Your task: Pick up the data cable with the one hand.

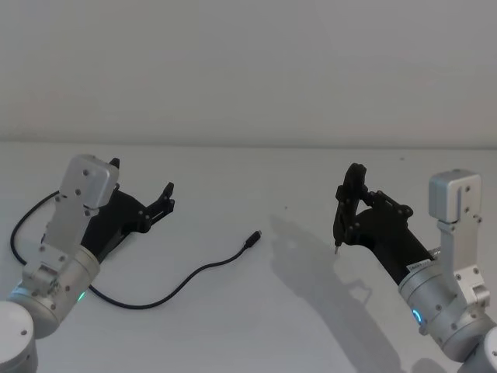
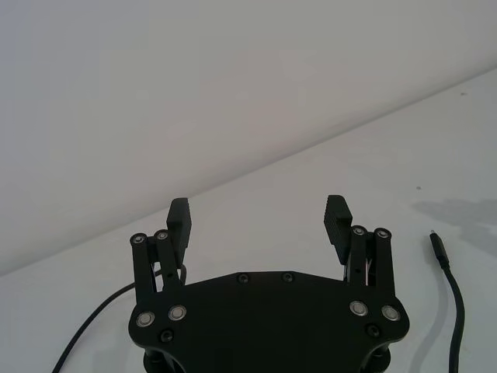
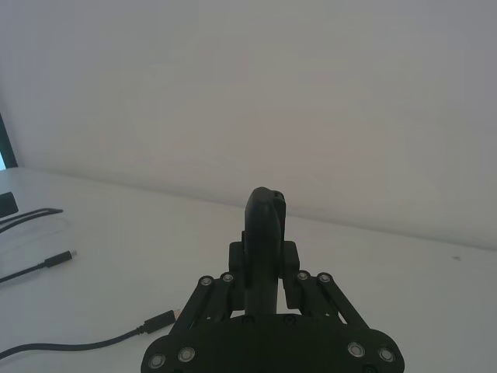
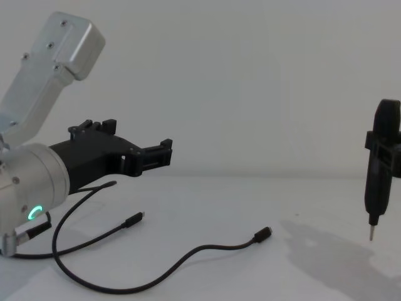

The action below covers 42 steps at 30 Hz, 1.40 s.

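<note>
Two grippers hang above a white desk (image 1: 233, 167), with one data cable (image 1: 186, 281) lying loose on it. The left gripper (image 1: 142, 180), the arm meant to do the picking, is raised clear of the desk at the robot's left. Its jaws are spread wide and empty, pointing forward and slightly toward the middle. The left wrist view shows its ribbed pads (image 2: 338, 217) with open air between them. The right gripper (image 1: 337, 241) stands well apart at the robot's right, jaws closed on a black, screwdriver-like tool, its pin tip aimed down at the desk. It appears idle.

The cable lies flat on the desk. Its chunky plug (image 1: 252, 238) rests in the middle ground, about halfway between the two grippers. From there the cord runs back toward the robot's left in a shallow S-curve and passes beneath the left wrist. Its long axis thus lies roughly crosswise to the robot, slanting nearer on the left. From the left jaws the cable lies below, to the right and nearer the robot. The cable's other end, with a similar plug, lies closer to the left arm.

Judgement: the left arm is much the nearer to the cord, yet it would need to tip down and draw back or swing right so that the jaws straddle the cord across its run.
</note>
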Each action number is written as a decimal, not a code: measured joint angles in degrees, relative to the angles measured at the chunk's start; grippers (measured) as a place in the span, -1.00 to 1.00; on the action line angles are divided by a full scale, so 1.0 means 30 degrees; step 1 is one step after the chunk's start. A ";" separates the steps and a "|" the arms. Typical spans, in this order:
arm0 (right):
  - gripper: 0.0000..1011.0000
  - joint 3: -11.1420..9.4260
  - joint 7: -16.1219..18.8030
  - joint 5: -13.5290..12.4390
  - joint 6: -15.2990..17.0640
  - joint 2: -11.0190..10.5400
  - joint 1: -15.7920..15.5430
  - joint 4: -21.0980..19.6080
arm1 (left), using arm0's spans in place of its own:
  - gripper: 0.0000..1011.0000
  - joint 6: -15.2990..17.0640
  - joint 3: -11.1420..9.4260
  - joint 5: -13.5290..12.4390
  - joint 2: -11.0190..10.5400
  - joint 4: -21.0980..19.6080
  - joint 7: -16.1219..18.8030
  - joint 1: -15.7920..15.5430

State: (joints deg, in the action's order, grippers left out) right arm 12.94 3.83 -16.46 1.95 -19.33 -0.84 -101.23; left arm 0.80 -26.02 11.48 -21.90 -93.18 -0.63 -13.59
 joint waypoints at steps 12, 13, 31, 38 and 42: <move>-0.46 0.0000 0.0000 0.0000 0.0000 0.0000 0.0000 -0.0001 | 0.98 -0.0001 0.0001 0.0000 0.0000 0.0000 0.0000 0.0000; -0.46 0.0000 0.0000 0.0000 -0.0001 0.0000 0.0000 0.0000 | 0.98 0.0000 0.0001 0.0000 0.0001 0.0001 0.0000 0.0001; -0.46 -0.0001 0.0000 0.0000 0.0000 0.0000 0.0000 0.0000 | 0.98 0.0000 0.0002 -0.0001 0.0004 0.0009 -0.0007 -0.0011; -0.46 0.0022 0.0229 0.0000 -0.0084 -0.0004 0.0226 0.0203 | 0.98 -0.0142 -0.0159 -0.0210 -0.0017 0.0335 -0.0525 -0.0517; -0.46 0.0136 0.0756 -0.0011 -0.0368 -0.0045 0.0733 0.0711 | 0.98 -0.0394 -0.0399 -0.0430 -0.0052 0.0712 -0.1098 -0.1091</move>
State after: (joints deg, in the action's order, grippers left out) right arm 13.35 6.09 -16.50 0.85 -19.47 1.36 -99.09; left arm -0.38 -27.22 10.19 -22.05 -91.04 -3.92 -16.86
